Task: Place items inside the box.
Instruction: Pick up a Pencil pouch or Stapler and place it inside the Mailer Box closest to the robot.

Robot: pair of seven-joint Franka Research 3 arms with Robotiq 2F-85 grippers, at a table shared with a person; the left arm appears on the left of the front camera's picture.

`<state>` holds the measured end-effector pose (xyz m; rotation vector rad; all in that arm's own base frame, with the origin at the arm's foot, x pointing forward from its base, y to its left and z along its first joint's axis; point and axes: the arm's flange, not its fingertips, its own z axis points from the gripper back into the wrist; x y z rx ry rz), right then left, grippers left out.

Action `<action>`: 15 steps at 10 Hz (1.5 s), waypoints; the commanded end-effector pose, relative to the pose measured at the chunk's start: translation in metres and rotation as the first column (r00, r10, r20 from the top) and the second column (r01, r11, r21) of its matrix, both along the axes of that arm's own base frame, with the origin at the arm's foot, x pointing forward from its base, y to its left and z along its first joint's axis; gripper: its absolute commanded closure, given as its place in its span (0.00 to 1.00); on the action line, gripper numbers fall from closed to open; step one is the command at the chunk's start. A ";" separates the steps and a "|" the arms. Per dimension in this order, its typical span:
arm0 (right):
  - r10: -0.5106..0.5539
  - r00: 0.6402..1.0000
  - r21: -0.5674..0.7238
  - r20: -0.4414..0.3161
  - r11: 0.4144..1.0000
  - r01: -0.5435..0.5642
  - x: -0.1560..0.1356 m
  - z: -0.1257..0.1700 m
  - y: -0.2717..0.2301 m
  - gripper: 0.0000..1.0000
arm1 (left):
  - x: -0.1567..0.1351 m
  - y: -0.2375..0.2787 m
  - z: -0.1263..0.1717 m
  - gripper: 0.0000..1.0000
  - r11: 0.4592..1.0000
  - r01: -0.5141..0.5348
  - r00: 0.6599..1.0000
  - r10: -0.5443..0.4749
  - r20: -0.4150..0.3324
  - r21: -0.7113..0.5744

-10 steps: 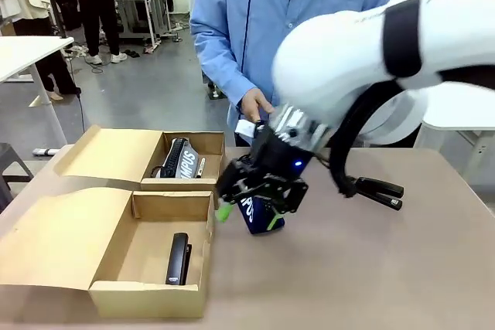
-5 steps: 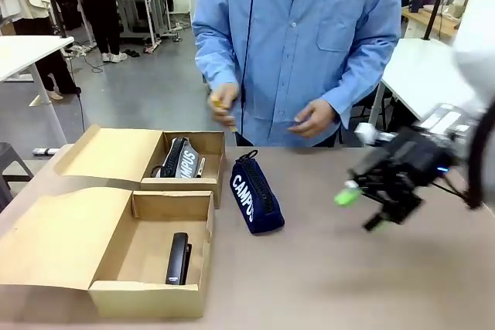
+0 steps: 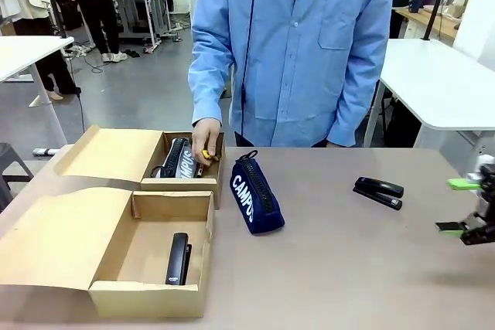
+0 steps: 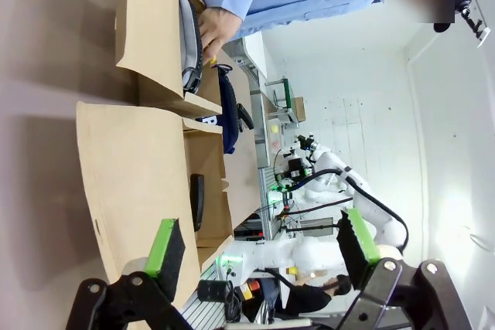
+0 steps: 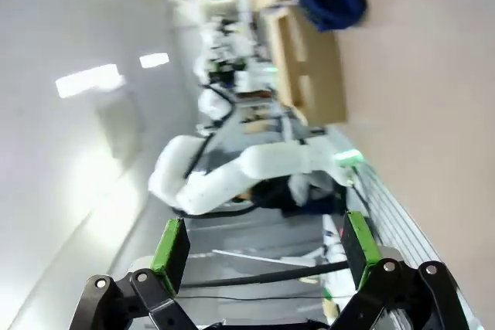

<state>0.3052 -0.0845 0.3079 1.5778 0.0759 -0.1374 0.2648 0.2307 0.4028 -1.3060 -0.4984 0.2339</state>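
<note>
1. Right arm. The right jaws stood at the tabletop's right edge, fully spread, with nothing between them. Both green pads were in plain sight, one above the other, clear of every item. In the right wrist view the pads were equally wide apart and gripped nothing.

2. Left arm. The left jaws were also spread wide and empty. Their green pads framed a sideways look across the box flaps.

3. Items on the tabletop. The navy zip pouch lettered "CAMPUS" lay just beside the right wall of the far box, outside it. A black stapler lay well to the right of the pouch, between it and the right jaws and touching neither.

4. Items in the boxes. The near box held a second black stapler, lying flat on its floor. The far box held a dark zip pouch with white lettering.

5. Person. A person in a blue shirt stood at the far side. One hand was lowered over the far box and pinched a small yellow item.
</note>
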 end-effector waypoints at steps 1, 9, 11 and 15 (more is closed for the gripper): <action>-0.047 0.999 0.078 0.017 0.996 0.046 -0.028 -0.024 0.016 0.00 | -0.001 -0.001 0.001 0.00 1.000 0.007 1.000 -0.007 0.020 -0.004; 0.000 1.000 0.000 0.000 1.000 0.000 0.000 0.000 0.000 0.00 | -0.001 -0.001 0.001 0.00 1.000 0.007 1.000 -0.007 0.020 -0.004; 0.000 1.000 0.000 0.000 1.000 0.000 0.000 0.000 0.000 0.00 | -0.001 -0.001 0.001 0.00 1.000 0.007 1.000 -0.007 0.020 -0.004; 0.000 1.000 0.000 0.000 1.000 0.000 0.000 0.000 0.000 0.00 | -0.001 -0.001 0.001 0.00 1.000 0.007 1.000 -0.007 0.020 -0.004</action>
